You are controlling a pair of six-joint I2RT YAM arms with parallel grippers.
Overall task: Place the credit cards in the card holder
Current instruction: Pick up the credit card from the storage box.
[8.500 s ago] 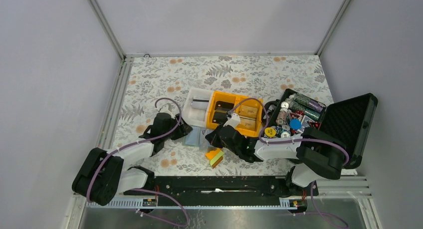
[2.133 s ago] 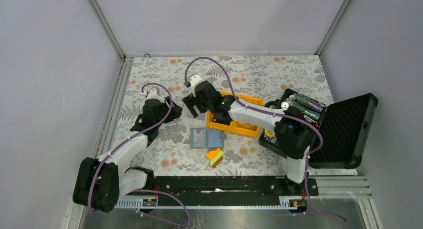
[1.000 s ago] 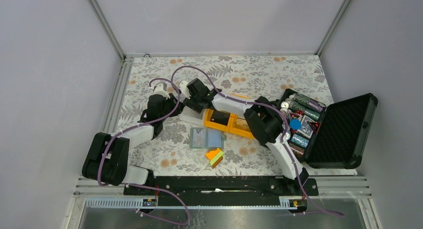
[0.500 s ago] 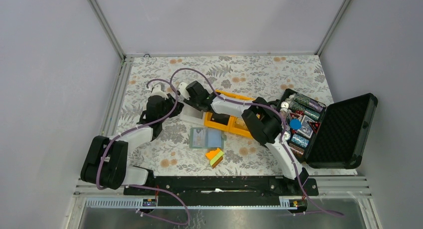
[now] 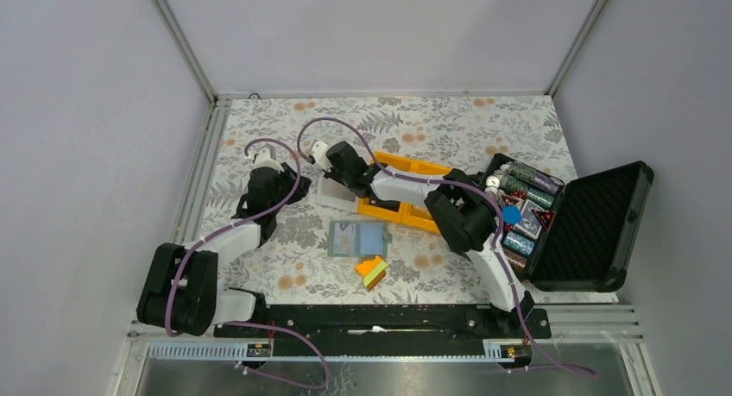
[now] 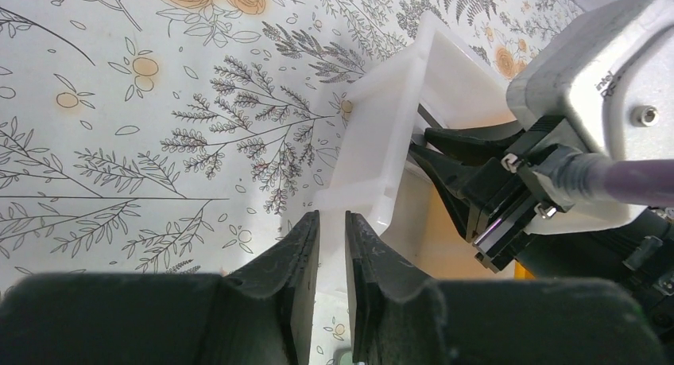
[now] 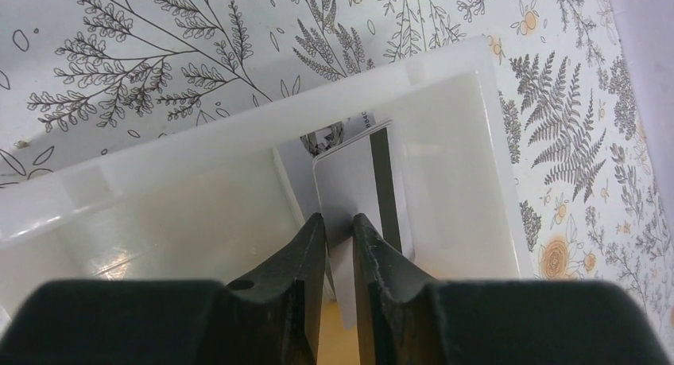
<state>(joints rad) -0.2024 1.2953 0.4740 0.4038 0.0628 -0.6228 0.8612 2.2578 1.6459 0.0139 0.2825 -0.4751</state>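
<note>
So it's the pick-up step that's in hand here, not the loading yet. The right gripper (image 7: 340,246) is reached down into the white bin (image 7: 199,142). Its jaws are drawn nearly together with the edge of the white card (image 7: 354,186), the one with the black stripe, caught between them. So the card looks pinched, though how firm that pinch is can't be told. The left gripper (image 6: 331,246) is narrowed to a slit too, but it is empty, held beside the bin and clear of it. The card holder (image 5: 356,238) is laid open flat on the table, on the arms' side of the bin and apart from both grippers, with the wedge block (image 5: 372,272) just beside it. A card can be seen tucked into it, and the black and tan cards can't be made out from here. Next, the card would need to be lifted clear of the bin wall without being dropped, carried over to the holder and lined up edge-first with one of its pockets. A thin card held by one edge is easily twisted, so a slow approach is probably called for. The holder may also have to be pinned down by the left gripper.
</note>
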